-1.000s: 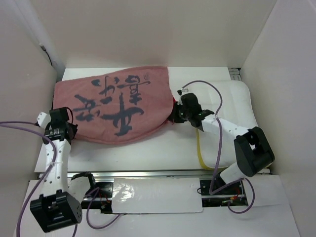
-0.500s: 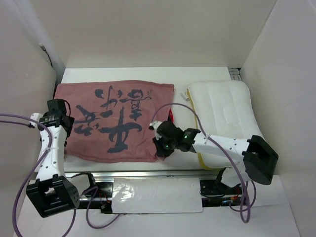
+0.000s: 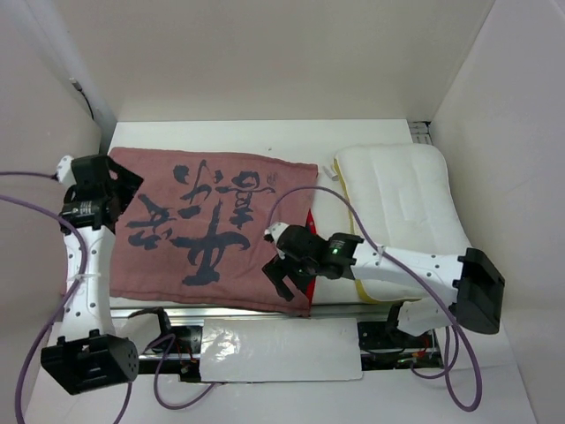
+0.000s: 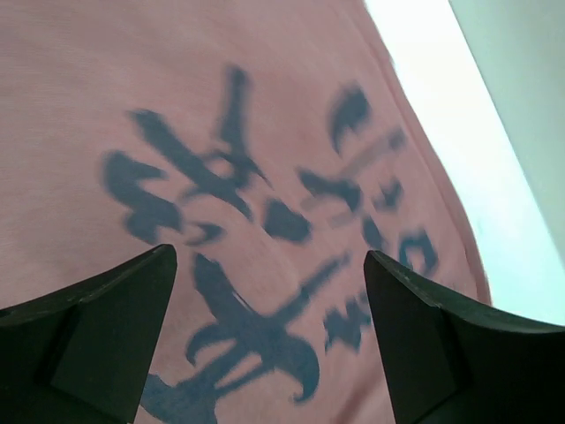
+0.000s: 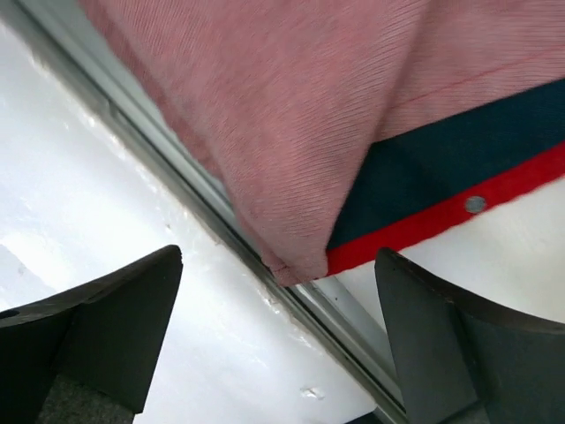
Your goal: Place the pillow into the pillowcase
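Observation:
The pillowcase (image 3: 203,225) lies spread flat on the left half of the table, pink face with dark calligraphy up, and a strip of its red face (image 3: 309,217) shows at its right edge. To the right of it lies the pillow (image 3: 402,203), white and plump, with yellow piping along its left side. My left gripper (image 3: 128,185) hovers open over the cloth's far-left part, and the left wrist view shows the calligraphy (image 4: 256,336) between its fingers. My right gripper (image 3: 284,284) stands open above the near-right corner of the pillowcase (image 5: 300,177), holding nothing.
A metal rail (image 5: 177,190) runs along the table's near edge under the cloth corner. White walls (image 3: 494,132) close in the table on the left, back and right. Purple cables (image 3: 35,336) loop beside both arms. A white sheet (image 3: 274,349) lies between the arm bases.
Both grippers have opened and let go of the pillowcase, which now lies flatter and nearer the front edge. The right arm moved to its near-right corner, the left arm toward the far left.

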Controlling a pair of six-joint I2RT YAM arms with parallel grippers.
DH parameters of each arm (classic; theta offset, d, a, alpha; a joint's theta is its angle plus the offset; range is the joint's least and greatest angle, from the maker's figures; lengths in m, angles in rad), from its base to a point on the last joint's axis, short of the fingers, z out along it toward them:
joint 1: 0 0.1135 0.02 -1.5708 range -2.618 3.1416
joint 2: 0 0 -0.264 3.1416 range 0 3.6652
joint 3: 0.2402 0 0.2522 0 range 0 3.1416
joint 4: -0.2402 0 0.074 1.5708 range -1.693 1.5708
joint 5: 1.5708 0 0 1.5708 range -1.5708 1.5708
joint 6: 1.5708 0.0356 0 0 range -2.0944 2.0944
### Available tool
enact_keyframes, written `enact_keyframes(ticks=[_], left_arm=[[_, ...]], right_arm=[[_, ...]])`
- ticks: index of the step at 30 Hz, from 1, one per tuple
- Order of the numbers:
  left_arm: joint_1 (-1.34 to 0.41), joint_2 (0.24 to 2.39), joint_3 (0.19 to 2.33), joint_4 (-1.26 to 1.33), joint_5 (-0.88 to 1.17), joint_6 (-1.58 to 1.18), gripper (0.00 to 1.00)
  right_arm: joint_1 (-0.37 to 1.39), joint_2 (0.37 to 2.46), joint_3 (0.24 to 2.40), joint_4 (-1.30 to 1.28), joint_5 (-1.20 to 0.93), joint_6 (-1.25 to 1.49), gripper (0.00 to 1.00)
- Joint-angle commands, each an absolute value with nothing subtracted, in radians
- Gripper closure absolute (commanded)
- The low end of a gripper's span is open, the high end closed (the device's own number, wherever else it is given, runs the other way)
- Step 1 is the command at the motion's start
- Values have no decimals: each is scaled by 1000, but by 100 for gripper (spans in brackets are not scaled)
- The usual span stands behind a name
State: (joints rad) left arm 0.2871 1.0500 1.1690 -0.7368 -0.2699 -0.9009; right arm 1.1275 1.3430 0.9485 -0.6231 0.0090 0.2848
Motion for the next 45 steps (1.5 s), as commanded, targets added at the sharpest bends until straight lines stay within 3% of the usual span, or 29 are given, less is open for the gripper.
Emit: enact_keyframes(ticks=[1,7,10,15,21,25,28,32,34,36,38,41,43,44,45], left_arm=[[157,1075,1141,-549,-98,-717,0],[-283,1273,1219,-512,-235,-620,0],[-423,1402,1255,-474,-178,-577,0],[-569,1580,1311,-443,-213,-557,0],[-753,1802,1469,-463,-265,-459,0],[-798,1917,1552,-488,-265,-434,1],[-807,1986,1572,-479,-198,-422,1],[-807,2074,1611,-469,-153,-411,2],[-807,2095,1623,-469,-134,-411,8],[-807,2109,1623,-469,-121,-420,16],[-807,2121,1623,-469,-167,-432,33],[-807,2131,1632,-505,-218,-442,47],[-807,2131,1632,-505,-218,-452,57],[-807,2131,1632,-517,-218,-453,69],[-807,2131,1632,-517,-218,-466,89]], right_arm=[[1066,1246,982,-634,78,330,3],[763,1223,1014,-545,236,415,2],[567,1276,1029,-437,245,439,2],[251,1436,1266,-468,152,404,1],[13,1708,1498,-408,8,325,1],[-55,1912,1691,-492,-44,278,1],[-64,2052,1788,-540,49,253,1],[-64,2175,1801,-526,31,244,1],[-64,2238,1801,-517,17,244,1],[-64,2264,1769,-497,17,261,9],[-64,2273,1718,-460,-6,270,51],[-64,2202,1604,-370,-17,285,97],[-55,2114,1540,-304,-26,298,100],[-55,2082,1478,-284,-35,298,100],[-55,2012,1448,-266,-35,298,100]])
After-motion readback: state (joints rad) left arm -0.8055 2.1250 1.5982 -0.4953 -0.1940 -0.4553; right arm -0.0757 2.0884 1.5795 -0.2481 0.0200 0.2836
